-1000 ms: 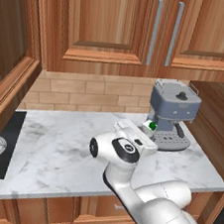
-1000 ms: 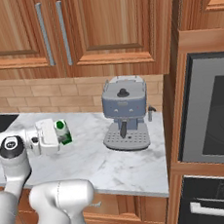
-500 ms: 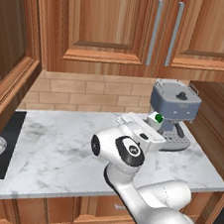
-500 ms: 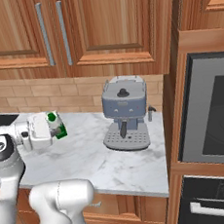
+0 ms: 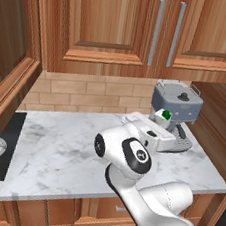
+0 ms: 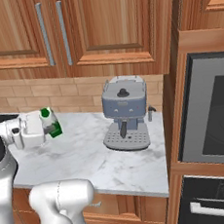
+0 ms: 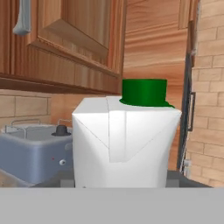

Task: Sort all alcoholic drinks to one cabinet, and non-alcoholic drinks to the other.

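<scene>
A small white carton with a green top [image 5: 162,115] [image 6: 50,124] hangs tilted above the marble counter, just left of the coffee machine. My gripper [image 5: 159,121] [image 6: 45,129] is shut on the carton, the hand lying nearly level. In the hand view the carton [image 7: 124,144] stands close up and hides the fingertips. Above it are the reddish-brown wall cabinets [image 5: 111,29] [image 6: 109,21], their doors shut and their slim grey handles [image 5: 157,32] [image 6: 42,34] side by side.
A blue-grey coffee machine [image 5: 179,101] [image 6: 125,112] stands on the counter's right part. The marble counter [image 5: 59,153] [image 6: 89,155] stretches to the left. A black oven [image 6: 212,118] sits in the tall wooden unit on the right. A panelled wooden door [image 5: 11,61] juts in at far left.
The arm has raised the carton a little higher above the counter, tilting it. The elbow has hardly moved.
</scene>
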